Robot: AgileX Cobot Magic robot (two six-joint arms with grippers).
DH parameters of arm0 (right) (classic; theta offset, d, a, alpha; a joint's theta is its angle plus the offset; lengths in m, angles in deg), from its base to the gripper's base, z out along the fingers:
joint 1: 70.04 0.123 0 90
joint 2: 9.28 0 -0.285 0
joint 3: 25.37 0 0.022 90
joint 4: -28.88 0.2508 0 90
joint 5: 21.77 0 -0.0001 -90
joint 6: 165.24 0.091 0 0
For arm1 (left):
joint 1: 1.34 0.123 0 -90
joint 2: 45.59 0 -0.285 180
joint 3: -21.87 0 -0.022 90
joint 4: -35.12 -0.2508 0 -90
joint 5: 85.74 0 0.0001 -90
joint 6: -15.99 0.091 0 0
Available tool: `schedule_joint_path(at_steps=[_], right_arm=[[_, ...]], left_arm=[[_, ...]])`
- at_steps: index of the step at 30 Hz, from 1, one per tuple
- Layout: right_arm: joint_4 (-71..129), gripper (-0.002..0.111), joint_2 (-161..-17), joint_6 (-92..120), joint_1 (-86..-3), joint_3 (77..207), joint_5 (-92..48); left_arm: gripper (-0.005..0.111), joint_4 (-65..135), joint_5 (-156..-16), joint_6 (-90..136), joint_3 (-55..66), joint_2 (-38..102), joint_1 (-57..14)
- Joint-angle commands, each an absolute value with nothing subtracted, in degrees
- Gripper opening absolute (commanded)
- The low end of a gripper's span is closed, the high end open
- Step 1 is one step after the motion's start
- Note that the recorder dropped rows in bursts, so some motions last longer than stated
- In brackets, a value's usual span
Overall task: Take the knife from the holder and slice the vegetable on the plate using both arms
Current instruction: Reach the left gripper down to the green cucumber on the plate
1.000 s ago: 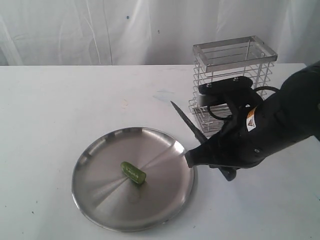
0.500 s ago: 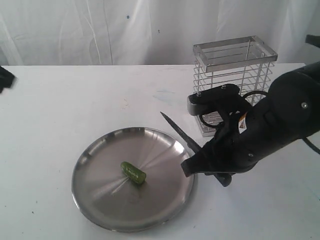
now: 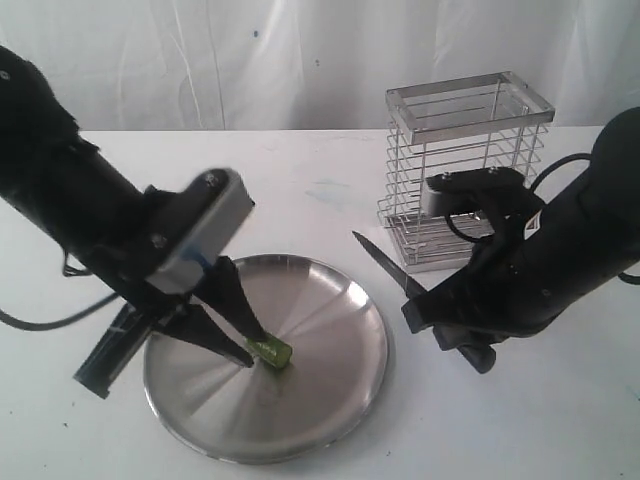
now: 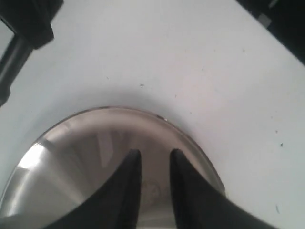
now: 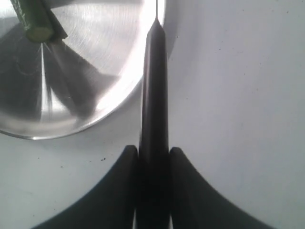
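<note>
Left arm: it reached in from the left of the exterior view and sloped down over the plate (image 3: pixel 330 330), with the left gripper (image 3: pixel 240 350) still well above the steel.
Left fingers: they stood parted, with bare plate (image 4: pixel 71 148) showing in the gap at the left gripper (image 4: pixel 152 155); they gripped nothing that could be seen.
Right arm: it was bent low over the table (image 3: pixel 300 180), between the plate's right rim and the holder (image 3: pixel 465 170).
Right fingers: the right gripper (image 5: pixel 151 151) was clamped on the black handle of the knife (image 3: pixel 385 262).
Knife axis: the knife (image 5: pixel 153 95) ran straight out from between the fingers. In the exterior view it slanted up and to the left, tip leading, held off the table just beside the plate's (image 5: pixel 71 86) rim.
Vegetable position: the vegetable (image 3: pixel 272 350) lay near the plate's middle, slanting in the exterior view.
Vegetable and fingers: the left fingertips came down at its left end; whether they touched it could not be told. It lay well apart from the knife tip, its pale end (image 5: pixel 34 19) facing the right wrist camera.
</note>
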State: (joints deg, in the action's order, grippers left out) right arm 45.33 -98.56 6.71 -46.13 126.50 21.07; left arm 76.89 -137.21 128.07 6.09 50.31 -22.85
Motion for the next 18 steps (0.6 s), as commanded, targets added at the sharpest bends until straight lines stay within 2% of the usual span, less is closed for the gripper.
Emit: schedule_joint_path(at_steps=[1,4,8,18], right_arm=[[44.9,0.000,-98.6,5.7,-46.7,126.9,24.6],[44.4,0.000,-98.6,5.7,-46.7,126.9,25.3],[44.4,0.000,-98.6,5.7,-46.7,126.9,25.3],[44.5,0.000,-98.6,5.9,-50.2,126.9,26.8]], left_arm=[[0.044,75.3,-131.3,133.8,5.8,52.8,-24.7],[0.054,74.9,-129.2,132.3,5.8,53.1,-24.6],[0.060,75.1,-125.7,131.5,5.8,55.3,-24.5],[0.062,73.9,-114.5,134.6,5.8,62.2,-24.5]])
